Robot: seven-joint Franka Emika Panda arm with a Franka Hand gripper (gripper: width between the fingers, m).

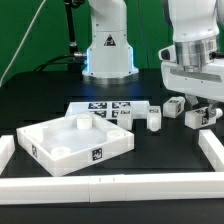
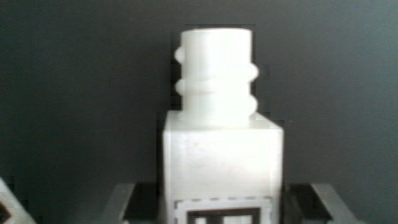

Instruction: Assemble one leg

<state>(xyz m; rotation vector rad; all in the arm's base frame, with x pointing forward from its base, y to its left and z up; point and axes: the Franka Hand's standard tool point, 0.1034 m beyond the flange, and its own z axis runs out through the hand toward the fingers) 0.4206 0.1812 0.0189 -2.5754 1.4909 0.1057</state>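
My gripper [image 1: 199, 103] hangs at the exterior view's right, shut on one leg [image 1: 200, 117], a small white block with a tag, low over the black table. In the wrist view my gripper [image 2: 222, 207] has a dark finger [image 2: 137, 205] against each side of that leg [image 2: 222, 150], whose ribbed round peg [image 2: 219, 70] points away from the hand. Three more legs lie loose: one [image 1: 174, 105] just beside the gripper, one [image 1: 155, 118] and one [image 1: 127, 117] nearer the middle. The large white square tabletop [image 1: 60, 133] with corner sockets lies at the front left.
The marker board [image 1: 103, 107] lies flat behind the tabletop. White rails edge the work area at the front [image 1: 110, 186], the right [image 1: 213, 150] and the left [image 1: 5, 150]. The robot base [image 1: 107, 50] stands at the back.
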